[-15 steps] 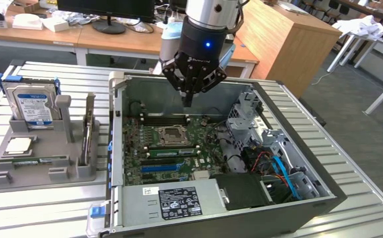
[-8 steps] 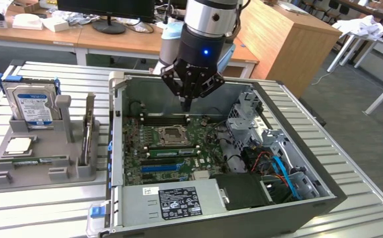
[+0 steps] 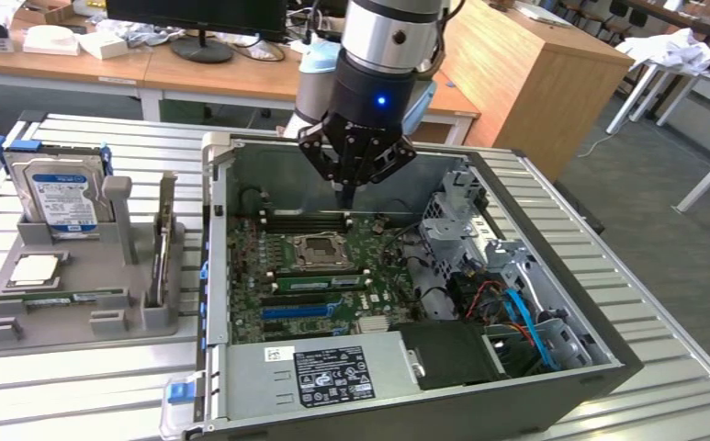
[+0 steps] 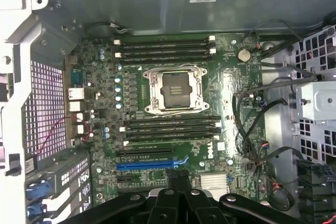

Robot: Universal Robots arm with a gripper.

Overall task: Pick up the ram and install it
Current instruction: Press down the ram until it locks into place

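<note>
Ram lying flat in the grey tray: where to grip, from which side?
Probably mid-length, jaws across its narrow width, coming straight down. The ram lies flat in the grey tray, long and thin, so only its long edges offer a pinch. Clearance beside them is unclear.

Claw (image 3: pixel 347 188): matt black plastic fingers, pressed together; arm sleeve (image 3: pixel 386 32) above it glossy brushed metal. PC case (image 3: pixel 600 363): bare grey sheet metal inside, dull sheen, perforated at one wall. Motherboard (image 4: pixel 220 85): green lacquered board, slightly glossy; socket frame (image 4: pixel 173 88) at its centre shiny bare metal, blue slot (image 4: pixel 149 164) near it glossy plastic. Parts holder (image 3: pixel 79 308) beside the case: matt grey plastic. Tabletop (image 3: pixel 698 367): ribbed pale metal, satin.
</note>
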